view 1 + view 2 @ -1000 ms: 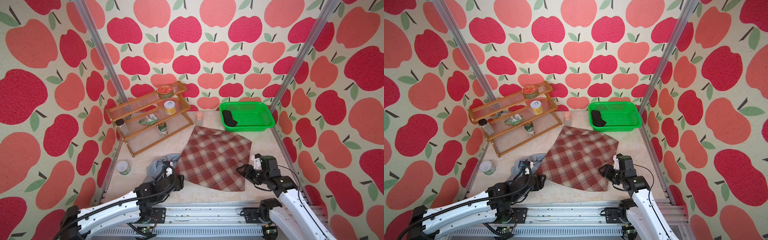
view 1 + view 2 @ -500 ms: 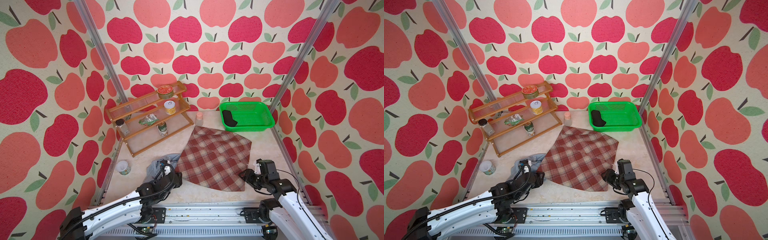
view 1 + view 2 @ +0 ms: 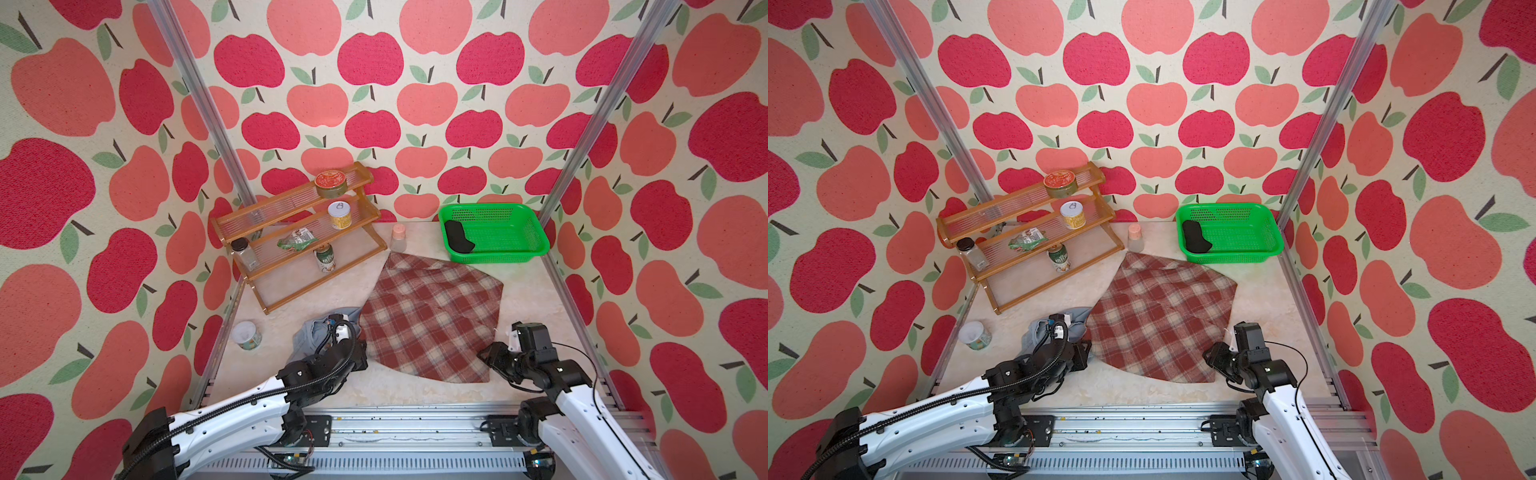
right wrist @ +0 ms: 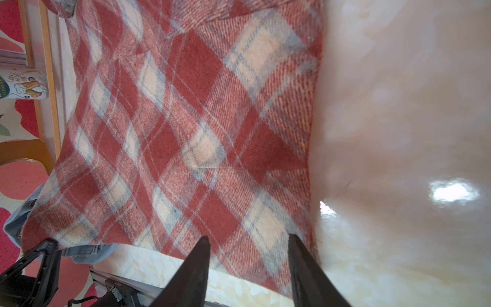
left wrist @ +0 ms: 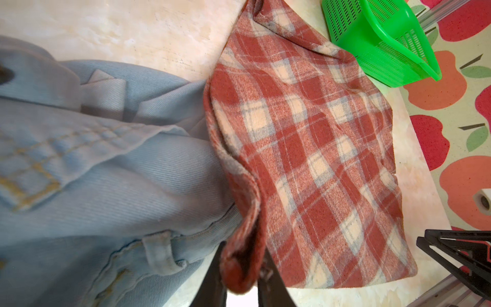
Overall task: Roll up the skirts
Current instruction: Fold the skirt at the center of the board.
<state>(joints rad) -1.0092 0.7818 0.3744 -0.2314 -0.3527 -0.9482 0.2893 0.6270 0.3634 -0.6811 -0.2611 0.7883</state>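
Note:
The red-brown and cream plaid skirt (image 3: 428, 320) (image 3: 1163, 320) lies spread flat mid-table. My left gripper (image 5: 242, 249) (image 3: 361, 357) is shut on its near left corner, which bunches up between the fingers. Beside it, partly under my left arm, the light blue denim skirt (image 3: 316, 332) (image 5: 93, 159) lies crumpled. Over the plaid skirt's (image 4: 186, 119) near right corner my right gripper (image 4: 249, 238) (image 3: 484, 355) stands open, holding nothing. The black skirt (image 3: 457, 237) (image 3: 1195, 237) lies in the green basket (image 3: 498, 259).
A wooden tiered rack (image 3: 299, 232) with cans and jars stands at the back left. A small tin (image 3: 247, 336) sits near the left wall. A pink-capped bottle (image 3: 398, 237) stands behind the plaid skirt. Metal rails run along the table's front edge.
My left gripper has closed on the plaid skirt's near left corner. My right gripper has dropped a little toward the skirt's near right corner, still open.

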